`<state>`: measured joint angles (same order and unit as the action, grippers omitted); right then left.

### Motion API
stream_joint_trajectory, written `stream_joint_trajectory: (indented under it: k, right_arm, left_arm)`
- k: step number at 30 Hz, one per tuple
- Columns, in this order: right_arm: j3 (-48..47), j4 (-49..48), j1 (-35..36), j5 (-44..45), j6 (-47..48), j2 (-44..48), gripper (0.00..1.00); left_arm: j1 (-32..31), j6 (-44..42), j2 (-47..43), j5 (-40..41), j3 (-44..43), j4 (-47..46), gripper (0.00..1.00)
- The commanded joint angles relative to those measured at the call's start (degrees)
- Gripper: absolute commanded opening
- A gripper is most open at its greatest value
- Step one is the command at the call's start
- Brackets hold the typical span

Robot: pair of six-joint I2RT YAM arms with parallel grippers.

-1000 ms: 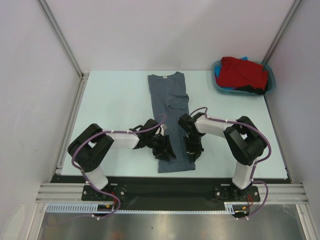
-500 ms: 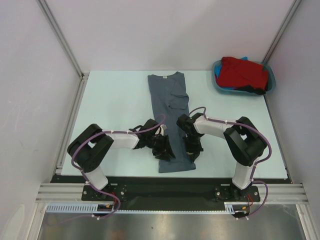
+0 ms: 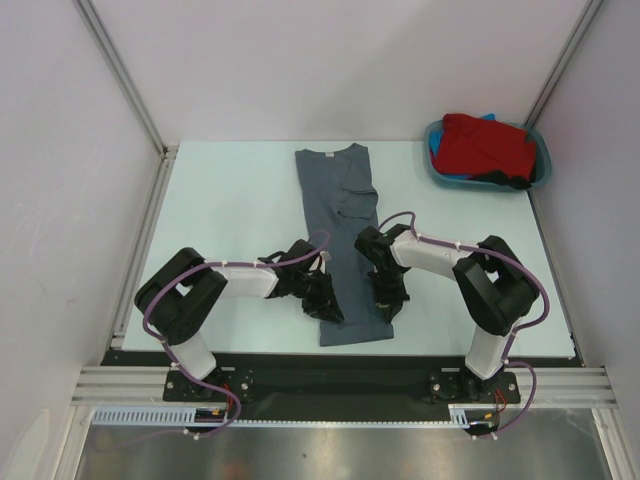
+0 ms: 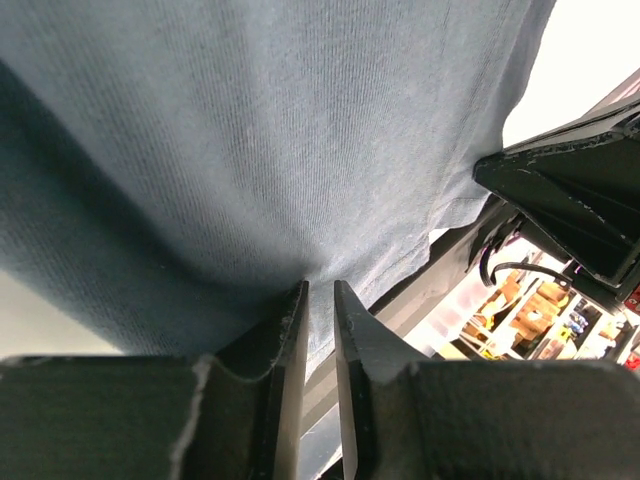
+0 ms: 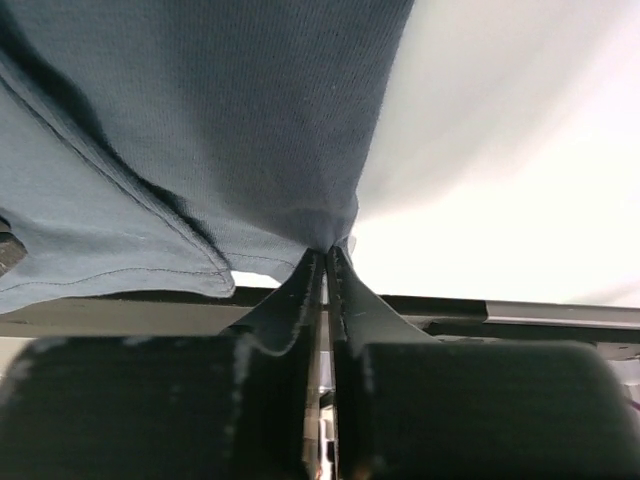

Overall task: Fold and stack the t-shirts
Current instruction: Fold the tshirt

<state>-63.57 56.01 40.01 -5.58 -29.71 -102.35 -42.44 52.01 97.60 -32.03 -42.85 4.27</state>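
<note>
The slate-grey t-shirt lies in a long narrow strip down the middle of the pale surface. The left pincer, jaws almost together, is closing on the cloth just in from the strip's left edge near its near end. The right pincer, jaws tight, nips the opposite edge. A red t-shirt fills the teal tub at the far right corner.

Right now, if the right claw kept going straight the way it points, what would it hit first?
The grey t-shirt: the right claw is closed on its edge, so cloth sits right at the tips. Beyond it is likely the table, though depth is hard to judge.
</note>
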Motion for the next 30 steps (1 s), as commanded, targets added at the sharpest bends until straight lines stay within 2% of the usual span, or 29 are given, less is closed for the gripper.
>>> stream_joint_trajectory:
  k: [1,2,16,30]
  right_arm:
    - [-1.29,1.65,0.07,1.28,0.53,1.53,0.02]
    - [-1.29,1.73,0.07,1.36,0.45,1.62,0.00]
    - [-2.52,5.16,-0.11,5.49,0.01,4.26,0.00]
    - [0.29,7.45,-1.25,9.89,-1.66,6.02,0.00]
  left_arm:
    - [-0.19,-1.30,-0.48,1.18,-0.83,1.26,0.20]
    - [-0.19,-1.30,-0.40,1.18,-0.83,1.26,0.20]
    - [-0.19,-2.26,0.66,1.71,-1.09,2.58,0.07]
    - [-0.28,-2.70,1.10,1.71,-1.09,3.20,0.06]
